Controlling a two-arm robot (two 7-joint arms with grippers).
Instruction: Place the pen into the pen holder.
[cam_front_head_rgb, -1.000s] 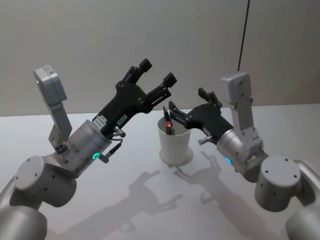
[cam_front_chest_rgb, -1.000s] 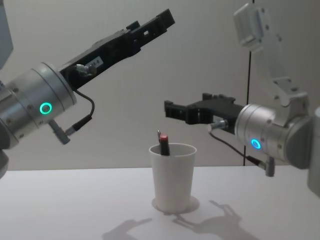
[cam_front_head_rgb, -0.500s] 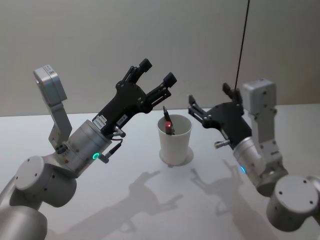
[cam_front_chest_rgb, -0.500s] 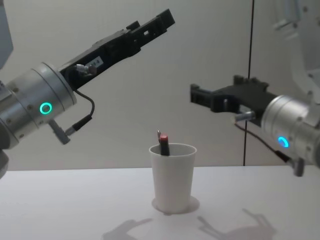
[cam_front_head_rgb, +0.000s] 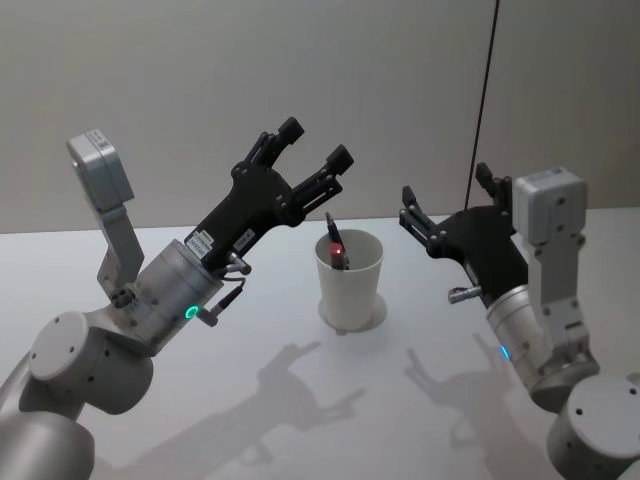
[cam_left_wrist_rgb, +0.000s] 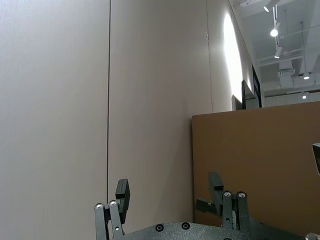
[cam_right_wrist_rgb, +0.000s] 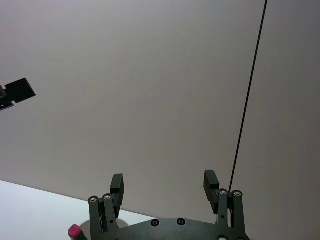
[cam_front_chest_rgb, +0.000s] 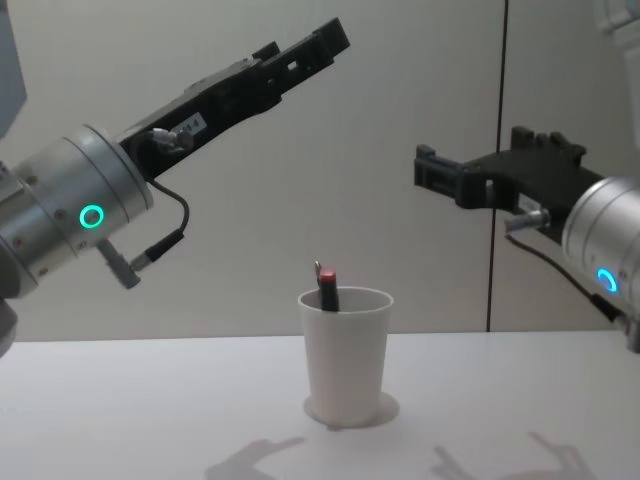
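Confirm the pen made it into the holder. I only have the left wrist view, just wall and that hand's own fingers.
Observer: Yes. The dark pen with a red cap stands tilted inside the plain white paper cup, with its cap end poking above the rim.
Operator: Right hand off it?
Observer: The right hand is open and empty, to the right of the cup and above rim height.
Operator: And the left hand?
Observer: The left hand is open too, raised above and to the left of the cup, holding nothing.
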